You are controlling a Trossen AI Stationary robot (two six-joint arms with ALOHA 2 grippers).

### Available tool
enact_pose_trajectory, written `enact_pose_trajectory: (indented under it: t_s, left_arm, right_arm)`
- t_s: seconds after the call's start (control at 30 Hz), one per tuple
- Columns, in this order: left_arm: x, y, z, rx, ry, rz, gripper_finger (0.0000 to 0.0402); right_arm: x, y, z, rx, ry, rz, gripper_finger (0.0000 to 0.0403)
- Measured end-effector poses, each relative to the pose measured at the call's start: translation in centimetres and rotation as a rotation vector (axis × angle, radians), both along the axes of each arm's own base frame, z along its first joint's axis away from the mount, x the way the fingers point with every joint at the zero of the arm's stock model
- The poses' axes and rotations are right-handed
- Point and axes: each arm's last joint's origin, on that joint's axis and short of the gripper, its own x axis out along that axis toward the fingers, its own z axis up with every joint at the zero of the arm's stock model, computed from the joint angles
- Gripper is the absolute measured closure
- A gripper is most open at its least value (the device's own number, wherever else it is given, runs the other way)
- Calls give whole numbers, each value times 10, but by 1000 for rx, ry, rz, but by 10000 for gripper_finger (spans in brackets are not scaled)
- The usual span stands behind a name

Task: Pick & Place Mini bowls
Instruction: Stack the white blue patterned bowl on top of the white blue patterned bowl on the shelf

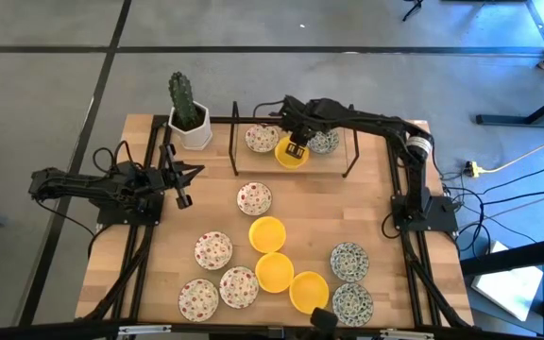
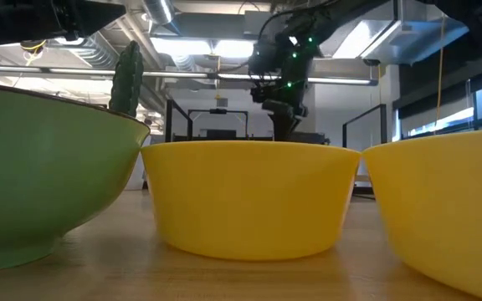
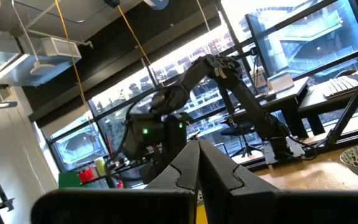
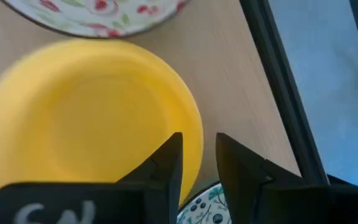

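Right end effector (image 1: 296, 151) above upright yellow bowl (image 1: 292, 156)

On the wooden table (image 1: 159, 274), a black wire-frame rack (image 1: 352, 151) stands at the far edge, with the potted cactus in a white pot (image 1: 187, 113) to its left. Three small round bowls (image 1: 291, 156) lie side by side within the rack. Nine more small round bowls (image 1: 267, 233) are scattered nearer, in front.

Yellow bowl (image 2: 249, 201) centre; green bowl (image 2: 40, 184) left of it, cactus (image 2: 126, 79) behind; dark arm (image 2: 284, 63) above.
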Motion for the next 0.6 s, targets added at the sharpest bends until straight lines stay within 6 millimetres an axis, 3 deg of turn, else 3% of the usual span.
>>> enact_pose_trajectory:
  t_s: [0.2,0.3,0.47,0.6]
  left_arm:
    - [0,0,0,0,0,0,394]
    - [0,0,0,0,0,0,396]
    - [0,0,0,0,0,0,397]
    - [0,1,0,-7,3,21,394]
  right_arm:
    - [5,17,34,21,-11,-4,306]
    - [10,37,59,54,-57,78,311]
    - [24,107,113,19,-331,398,357]
    - [11,168,152,-133,-463,562,396]
